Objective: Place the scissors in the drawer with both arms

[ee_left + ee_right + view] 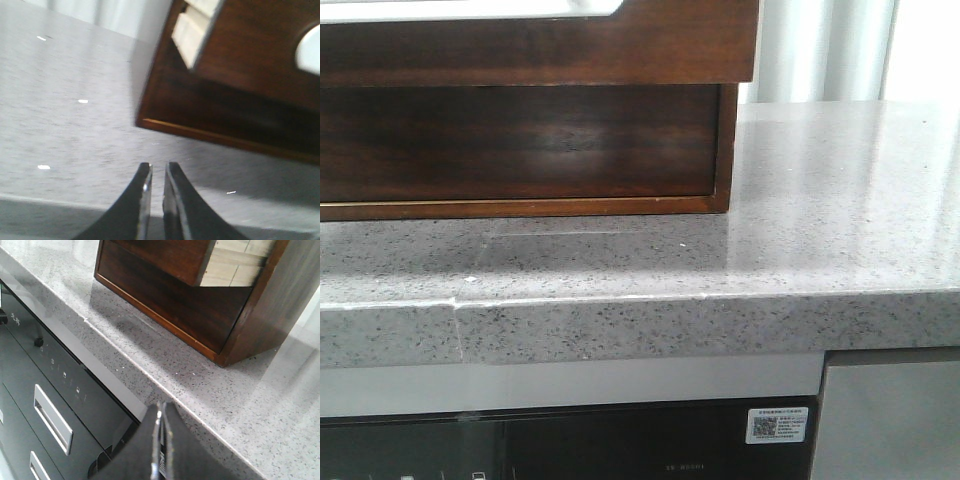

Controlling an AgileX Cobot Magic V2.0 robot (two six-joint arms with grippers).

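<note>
The scissors are not in view in any frame. The drawer is the upper front with the half-round notch in the dark brown wood cabinet. It stands open and juts forward, its pale side showing, and it also shows in the left wrist view and the right wrist view. Neither gripper shows in the front view. My left gripper hangs above the countertop short of a cabinet corner, with only a slim gap between its fingers and nothing in them. My right gripper is shut and empty over the countertop's front edge.
Below the drawer, a plain glossy front sits set back. The cabinet stands on a grey speckled countertop. A black-fronted appliance sits under the counter. Pale curtains hang at the back right.
</note>
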